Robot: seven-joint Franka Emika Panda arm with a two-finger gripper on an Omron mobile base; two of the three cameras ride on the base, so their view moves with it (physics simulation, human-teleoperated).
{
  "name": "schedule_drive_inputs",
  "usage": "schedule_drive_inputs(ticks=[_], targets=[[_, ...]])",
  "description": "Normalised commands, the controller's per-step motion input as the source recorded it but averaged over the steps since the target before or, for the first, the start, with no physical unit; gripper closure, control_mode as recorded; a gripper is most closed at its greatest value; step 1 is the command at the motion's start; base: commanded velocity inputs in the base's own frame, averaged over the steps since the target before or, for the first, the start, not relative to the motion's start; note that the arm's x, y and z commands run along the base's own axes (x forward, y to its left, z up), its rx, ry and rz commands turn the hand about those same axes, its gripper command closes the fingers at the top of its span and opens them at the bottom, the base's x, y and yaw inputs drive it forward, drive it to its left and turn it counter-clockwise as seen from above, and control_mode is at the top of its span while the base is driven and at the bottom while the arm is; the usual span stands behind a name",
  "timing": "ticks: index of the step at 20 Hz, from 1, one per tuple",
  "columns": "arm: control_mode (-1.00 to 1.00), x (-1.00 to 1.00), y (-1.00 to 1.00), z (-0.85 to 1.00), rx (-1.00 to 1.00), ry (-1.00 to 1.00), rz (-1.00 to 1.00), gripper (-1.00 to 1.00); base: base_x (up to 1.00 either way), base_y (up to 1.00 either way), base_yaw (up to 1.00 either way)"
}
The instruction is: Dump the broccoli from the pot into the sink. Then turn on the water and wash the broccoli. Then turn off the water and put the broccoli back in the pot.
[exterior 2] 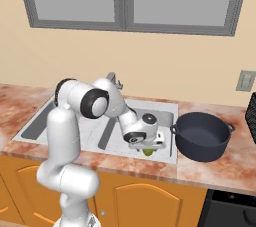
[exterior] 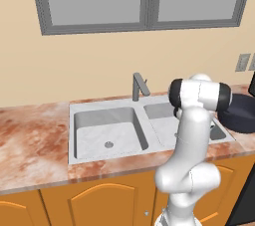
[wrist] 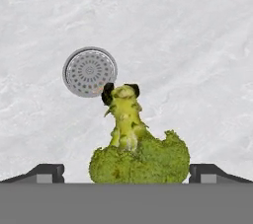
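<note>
Broccoli (wrist: 139, 156) sits between the two fingertips of the claw (wrist: 126, 171), whose jaws stand wide apart and released, one tip on each side of the floret with its stem pointing toward the round drain (wrist: 89, 72). The floret lies on the floor of the right basin of the sink (exterior 2: 165, 108), near its front edge, under the lowered hand. To grasp well, I judge the claw should stay centred over the head and close gently before lifting toward the pot (exterior 2: 202, 136), which stands on the counter (exterior 2: 220, 171) just beside the sink's right edge. No water runs from the faucet (exterior: 139, 85).
</note>
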Motion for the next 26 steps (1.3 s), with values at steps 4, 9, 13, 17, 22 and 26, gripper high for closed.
schedule_drive_inputs(ticks=[4,9,13,17,22,26], targets=[[-1.00,0.16,0.00,-0.18,0.00,0.00,0.01,-1.00,0.00,0.00,0.00],[-1.00,0.40,0.00,-0.22,0.00,0.01,0.00,-1.00,0.00,0.00,0.00],[-1.00,0.39,0.00,-0.16,0.00,0.02,0.00,1.00,0.00,0.00,0.00],[-1.00,0.16,-0.24,-0.18,0.00,0.01,0.00,1.00,0.00,0.00,0.00],[-1.00,0.00,-0.31,-0.09,0.00,0.02,0.00,1.00,0.00,0.00,0.00],[-1.00,0.00,-0.13,0.36,0.00,0.02,0.00,1.00,0.00,0.00,0.00]])
